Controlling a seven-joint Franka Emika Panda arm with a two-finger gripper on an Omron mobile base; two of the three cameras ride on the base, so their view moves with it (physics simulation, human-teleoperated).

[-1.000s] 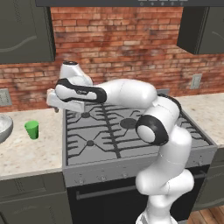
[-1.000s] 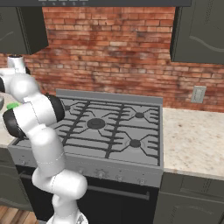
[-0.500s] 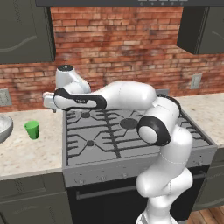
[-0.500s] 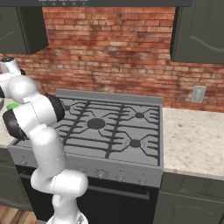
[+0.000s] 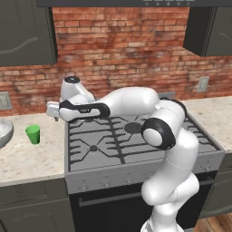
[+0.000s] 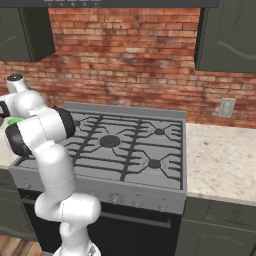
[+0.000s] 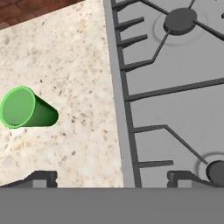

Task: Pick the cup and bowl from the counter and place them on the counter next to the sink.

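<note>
The small green cup (image 5: 32, 134) stands upright on the beige counter (image 5: 27, 158), left of the stove. In the hand view the cup (image 7: 26, 109) is at the left, on speckled counter (image 7: 65, 65). The silvery bowl (image 5: 3, 131) is cut off by the left edge, just left of the cup. My gripper (image 5: 55, 117) hangs above the counter's seam with the stove, to the right of the cup and apart from it. It is open (image 7: 113, 177), with nothing between its fingers. A sliver of green cup (image 6: 14, 121) peeks from behind the arm. The sink is out of view.
The grey gas stove (image 5: 136, 140) with black grates and burners fills the middle, its left rim (image 7: 120, 109) running under my hand. A brick wall backs the counter, dark cabinets hang above, and more counter (image 6: 220, 160) lies right of the stove.
The arm has moved only a little, keeping the hand near the stove's left edge. The jaws stayed open.
</note>
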